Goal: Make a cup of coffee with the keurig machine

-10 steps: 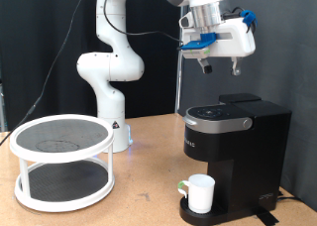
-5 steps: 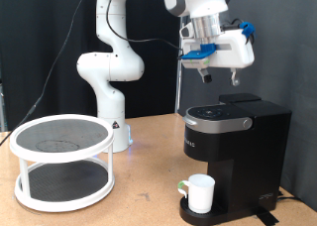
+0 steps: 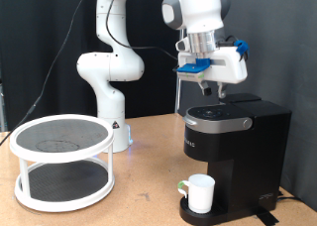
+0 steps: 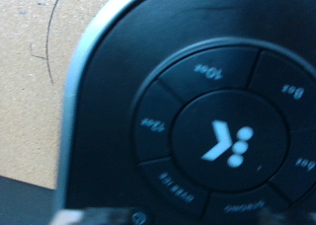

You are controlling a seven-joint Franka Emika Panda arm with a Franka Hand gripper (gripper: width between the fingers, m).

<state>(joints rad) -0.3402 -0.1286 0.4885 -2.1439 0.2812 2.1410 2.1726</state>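
The keurig machine was seen standing at the exterior view's right, its lid down, with the cup already set on its drip tray. Its silver-rimmed top panel lay directly below the gripper, which was held just above it, fingers pointing down. Those fingers were apart. A white two-tier rack was seen well apart, at the left.

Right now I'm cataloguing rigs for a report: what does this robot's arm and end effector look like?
The glossy white, rounded-segment arm rises from a bulky white base, with black cables trailing near its upper links. Its end effector sits under a white wrist block with blue fittings, and its short fingers look grey. No markings on the arm are legible.
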